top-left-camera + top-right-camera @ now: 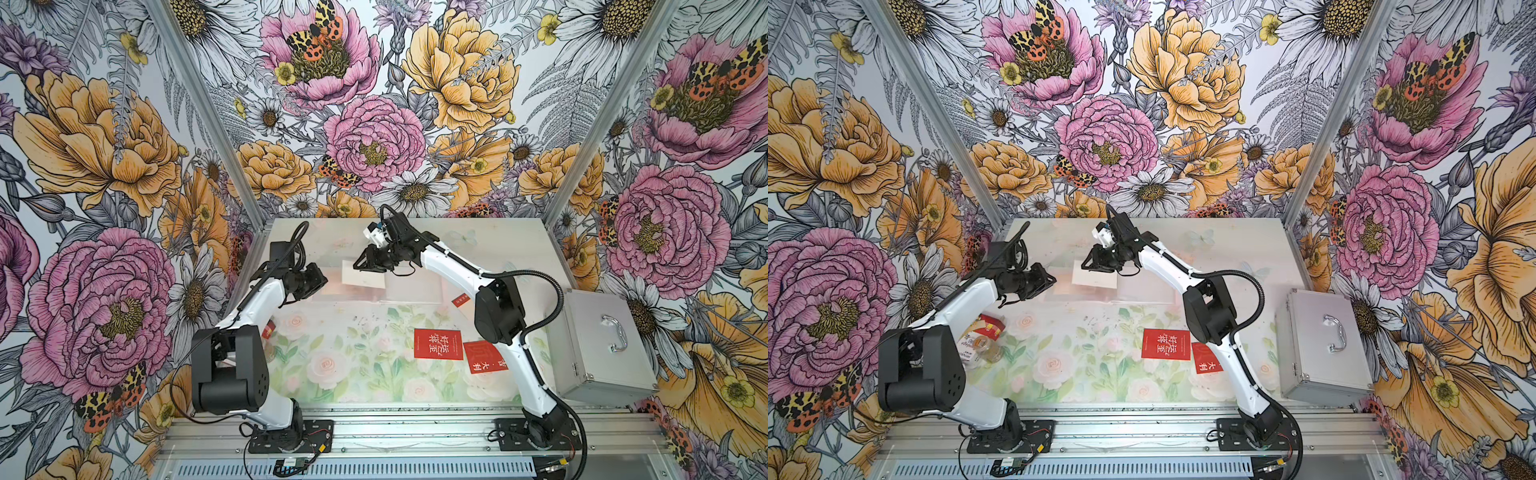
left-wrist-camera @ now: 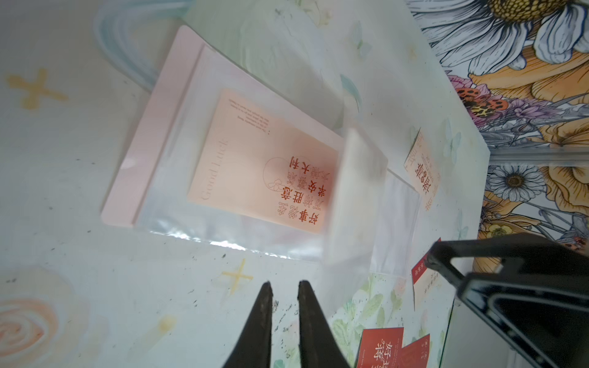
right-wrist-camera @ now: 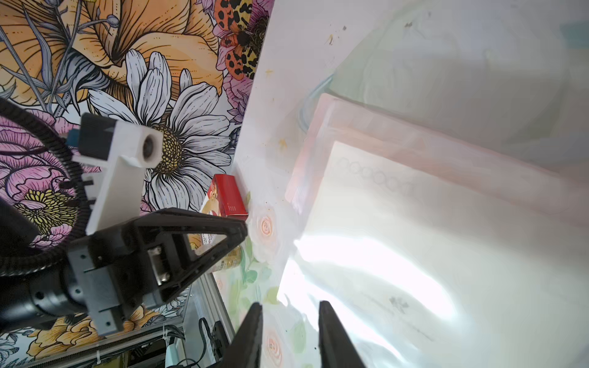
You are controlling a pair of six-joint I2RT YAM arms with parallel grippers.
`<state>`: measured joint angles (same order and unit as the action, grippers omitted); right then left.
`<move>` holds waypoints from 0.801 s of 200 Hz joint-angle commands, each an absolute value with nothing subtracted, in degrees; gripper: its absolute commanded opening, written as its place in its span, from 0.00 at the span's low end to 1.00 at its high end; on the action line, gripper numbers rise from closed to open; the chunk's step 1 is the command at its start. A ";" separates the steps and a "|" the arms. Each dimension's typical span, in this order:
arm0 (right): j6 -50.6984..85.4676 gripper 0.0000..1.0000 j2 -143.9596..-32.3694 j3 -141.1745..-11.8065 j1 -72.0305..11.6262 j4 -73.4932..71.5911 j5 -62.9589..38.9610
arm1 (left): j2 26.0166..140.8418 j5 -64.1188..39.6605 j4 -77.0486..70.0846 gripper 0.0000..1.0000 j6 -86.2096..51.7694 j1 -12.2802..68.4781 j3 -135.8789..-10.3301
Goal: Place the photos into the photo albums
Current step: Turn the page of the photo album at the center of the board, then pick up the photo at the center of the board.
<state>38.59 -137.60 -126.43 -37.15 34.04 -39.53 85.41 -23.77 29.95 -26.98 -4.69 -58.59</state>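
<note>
Handling notes first. The photos are thin, light, fairly stiff cards mostly lying flat, so I'd guess there's nothing to pinch from above. Best bet is a free edge or corner, maybe after tipping it up. The photo album [image 2: 143,159] lies open at the far middle of the tabletop [image 1: 332,374]. Its clear sleeves look floppy and slippery, so I'd hold the film down near its open edge while a card slides in.

Left pincer [image 2: 285,286] hovers just near-left of the album, jaws a small crack apart with nothing in them. Right pincer [image 3: 291,307] sits over the album's near edge, jaws a bit wider, also empty.

Count, as far as I can see:
- albums: one
- photos: six
  - Good Luck card [image 2: 264,159], already in a sleeve
  - white card [image 1: 363,274] tilted in the air above the album by the right pincer; too blurred to tell if it's in the sleeve or loose
  - cream card [image 2: 422,169] just right of the album
  - red-tipped card [image 1: 460,299]
  - big red card [image 1: 438,344] near-right
  - second red card [image 1: 484,358] touching it

Also one silver case [image 1: 598,345] far right and one red box [image 1: 992,326] on the left.
</note>
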 commanded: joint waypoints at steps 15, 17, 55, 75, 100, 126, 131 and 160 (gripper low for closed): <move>40.08 0.33 -138.75 -130.00 -37.62 33.93 -41.35 | 79.59 -27.81 28.23 0.19 -27.18 -9.53 -56.36; 40.08 0.33 -138.64 -130.02 -37.62 33.97 -41.25 | 79.55 -27.96 28.22 0.19 -27.16 -9.79 -56.28; 39.17 0.33 -135.26 -126.38 -37.27 34.03 -39.73 | 80.48 -29.63 28.23 0.19 -26.71 -9.91 -55.99; 38.04 0.33 -131.93 -121.40 -37.00 34.06 -36.99 | 80.85 -29.36 28.22 0.19 -26.28 -8.44 -56.29; 36.27 0.33 -127.47 -114.03 -36.74 33.93 -32.83 | 81.05 -29.19 28.26 0.19 -25.67 -6.00 -56.71; 34.01 0.33 -121.70 -104.78 -36.96 33.77 -26.90 | 80.88 -28.73 28.22 0.19 -25.03 -2.07 -56.70; 33.48 0.33 -120.59 -102.82 -36.96 33.75 -26.03 | 80.86 -28.51 28.24 0.19 -24.89 -1.10 -56.60; 32.96 0.33 -114.14 -91.24 -36.91 30.51 -23.87 | 81.19 -26.74 28.13 0.19 -23.56 4.20 -55.82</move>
<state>34.92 -119.79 -98.35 -37.15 33.58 -28.34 81.06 -27.90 29.50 -25.93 0.86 -56.66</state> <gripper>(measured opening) 0.331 0.192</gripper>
